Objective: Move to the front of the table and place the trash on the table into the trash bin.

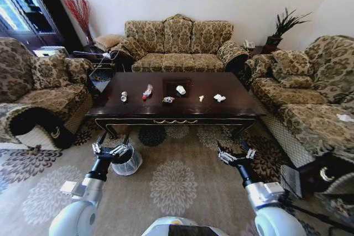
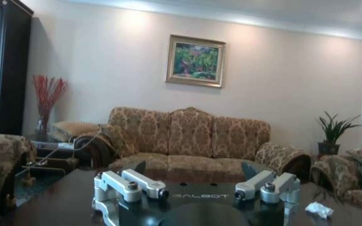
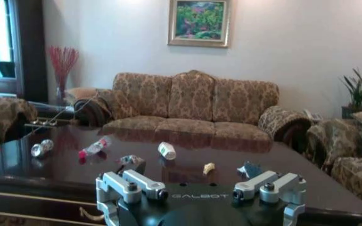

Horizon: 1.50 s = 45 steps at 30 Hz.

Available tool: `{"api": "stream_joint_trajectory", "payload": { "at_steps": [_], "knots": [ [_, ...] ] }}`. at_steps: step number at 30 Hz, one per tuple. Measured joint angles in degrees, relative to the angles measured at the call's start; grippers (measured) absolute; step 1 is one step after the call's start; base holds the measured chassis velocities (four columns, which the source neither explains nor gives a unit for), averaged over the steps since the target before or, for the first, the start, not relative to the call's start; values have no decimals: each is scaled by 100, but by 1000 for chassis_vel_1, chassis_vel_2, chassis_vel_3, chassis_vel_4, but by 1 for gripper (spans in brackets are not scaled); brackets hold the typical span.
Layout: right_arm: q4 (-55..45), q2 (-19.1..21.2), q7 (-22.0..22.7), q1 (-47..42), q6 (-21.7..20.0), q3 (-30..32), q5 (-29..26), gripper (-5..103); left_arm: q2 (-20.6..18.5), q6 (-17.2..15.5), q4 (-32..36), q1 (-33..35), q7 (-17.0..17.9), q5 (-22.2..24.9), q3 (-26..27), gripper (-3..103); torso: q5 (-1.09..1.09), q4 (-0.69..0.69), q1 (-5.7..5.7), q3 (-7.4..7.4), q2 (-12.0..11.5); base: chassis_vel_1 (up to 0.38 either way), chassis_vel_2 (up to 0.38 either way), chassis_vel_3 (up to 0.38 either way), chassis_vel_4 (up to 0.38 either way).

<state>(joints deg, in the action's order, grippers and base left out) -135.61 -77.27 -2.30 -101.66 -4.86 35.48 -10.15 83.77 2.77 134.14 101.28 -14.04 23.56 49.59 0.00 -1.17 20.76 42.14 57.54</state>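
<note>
The dark glossy table (image 1: pixel 221 110) stands ahead of me on the rug, between the sofas. On its top lies the trash: a silvery can (image 1: pixel 124 96), a clear plastic bottle with a red cap (image 1: pixel 147 92), a colourful wrapper (image 1: pixel 168 99), a white paper cup (image 1: pixel 181 89), a yellowish scrap (image 1: pixel 201 98) and a crumpled tissue (image 1: pixel 219 98). The trash bin (image 1: pixel 128 161), lined with a white bag, sits on the floor before the table's left front leg. My left gripper (image 1: pixel 110 148) hangs open right beside the bin. To the right, my right gripper (image 1: pixel 235 154) is open and short of the table's front edge. Both hold nothing.
A patterned three-seat sofa (image 1: pixel 177 45) stands behind the table, with matching armchairs at the left (image 1: pixel 38 89) and right (image 1: pixel 310 98). A glass side table (image 1: pixel 99 78) fills the back left corner. Patterned rug (image 1: pixel 177 186) lies between me and the table.
</note>
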Motion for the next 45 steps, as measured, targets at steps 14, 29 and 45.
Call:
{"api": "stream_joint_trajectory", "payload": {
  "at_steps": [14,29,45],
  "knots": [
    [-9,-48,207,-33,189,8,-225,100,-193,145,-231,27,147,373,29,100,-1,0,0,0,0,0,0,0,0],
    [1,-234,56,-84,745,42,-115,100,13,-120,62,102,197,48,-207,100,0,0,0,0,0,0,0,0,0],
    [-6,-215,139,-83,770,-69,25,100,-98,-105,-294,-4,265,95,-115,100,-1,0,0,0,0,44,45,-37,-46]
  ]
}}
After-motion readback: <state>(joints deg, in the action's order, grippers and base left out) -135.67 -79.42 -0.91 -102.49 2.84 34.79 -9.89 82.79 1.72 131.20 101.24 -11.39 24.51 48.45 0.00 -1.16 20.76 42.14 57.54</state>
